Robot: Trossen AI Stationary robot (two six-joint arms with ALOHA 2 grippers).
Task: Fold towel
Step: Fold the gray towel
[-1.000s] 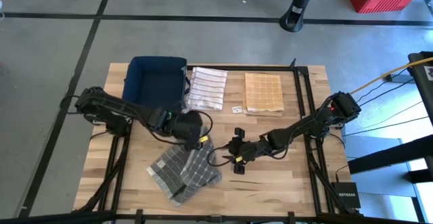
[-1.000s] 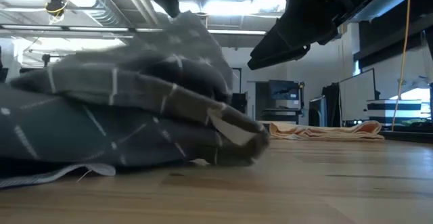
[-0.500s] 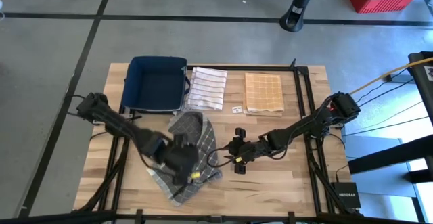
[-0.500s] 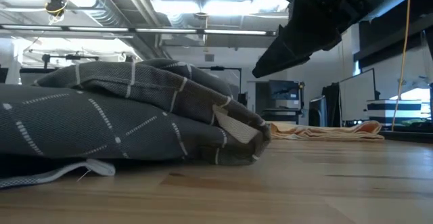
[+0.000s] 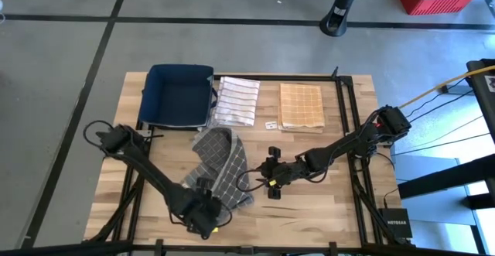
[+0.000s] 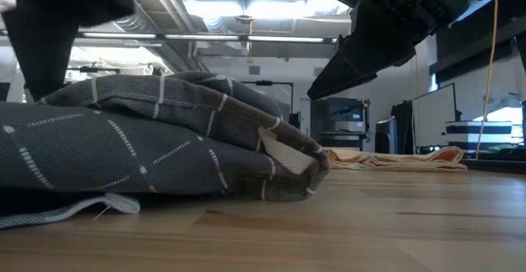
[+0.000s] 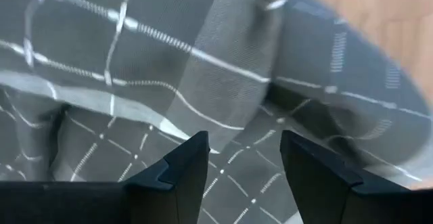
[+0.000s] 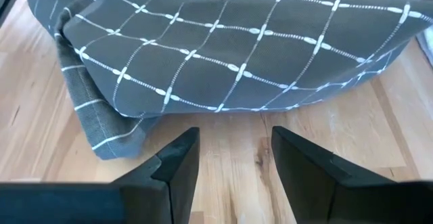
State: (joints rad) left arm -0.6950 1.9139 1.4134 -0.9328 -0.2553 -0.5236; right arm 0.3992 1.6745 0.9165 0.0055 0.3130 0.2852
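Note:
The grey checked towel [image 5: 220, 163] lies in a loose, partly folded heap on the wooden table, its layers piled up in the low view [image 6: 156, 145]. My left gripper [image 5: 206, 219] stands open at the towel's near end, pointing steeply down. In its wrist view the open fingers [image 7: 243, 153] stand close over rumpled grey cloth [image 7: 169, 68]; no touch shows. My right gripper [image 5: 267, 177] waits open just right of the towel, a little above the table. Its wrist view [image 8: 233, 143] looks at the towel's folded edge [image 8: 223, 61].
A dark blue bin [image 5: 179, 95] stands at the far left. Beside it lie a folded white striped towel [image 5: 237, 100] and a folded orange towel [image 5: 300, 105], with a small tag [image 5: 271, 124] near them. Bare wood [image 5: 309, 209] shows to the near right.
My left gripper has let go of the raised part of the towel and swung toward the table's near edge, sinking and turning as it went. The lifted fold has dropped and now lies stretched toward the far side over the rest of the towel.

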